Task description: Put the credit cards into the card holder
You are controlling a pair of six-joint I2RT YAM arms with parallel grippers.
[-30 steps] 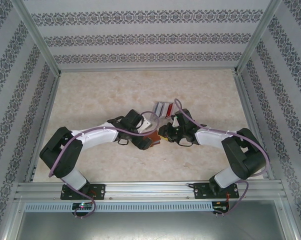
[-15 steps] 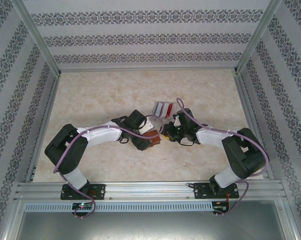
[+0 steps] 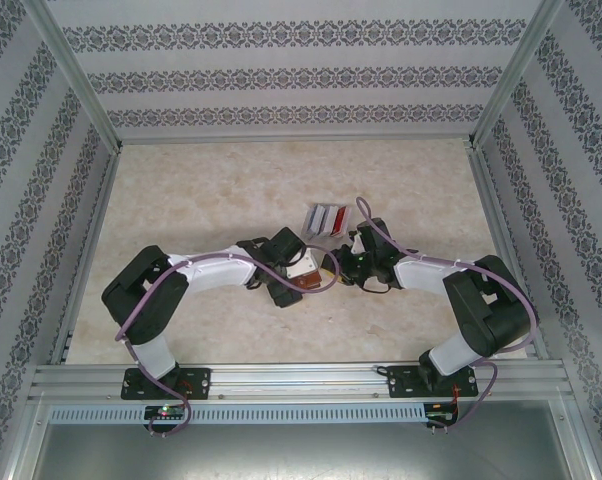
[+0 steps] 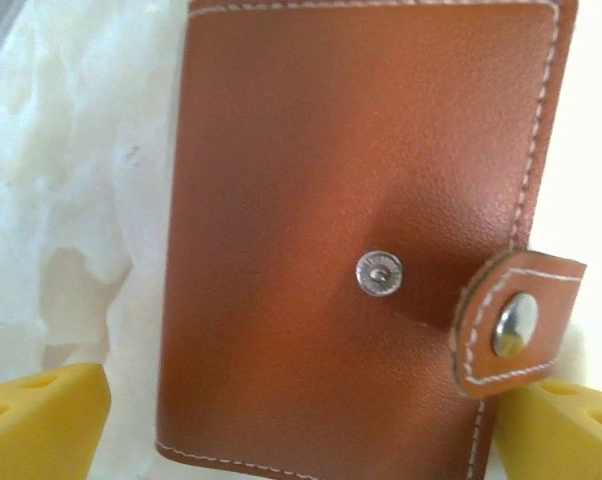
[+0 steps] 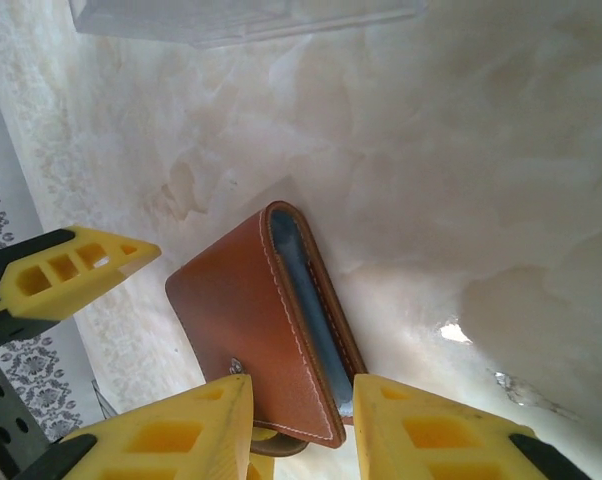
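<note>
Right pincer [image 5: 301, 400] part open by the card holder [image 5: 246, 310] on the bench [image 5: 461, 200]; left pincer [image 4: 306, 400] spread astride it; cards [image 3: 326, 217] at 12 o'clock.

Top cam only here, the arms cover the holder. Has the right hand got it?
Observer: No. On the right wrist view, the right hand is part open by the card holder, not gripping it.
Operator: Snap done up?
Observer: No. On the left wrist view, the clasp tab sticks out past the edge, off the stud.
Operator: Left hand?
Observer: The left hand is open, one finger out to each side of the holder, not clamping it.
</note>
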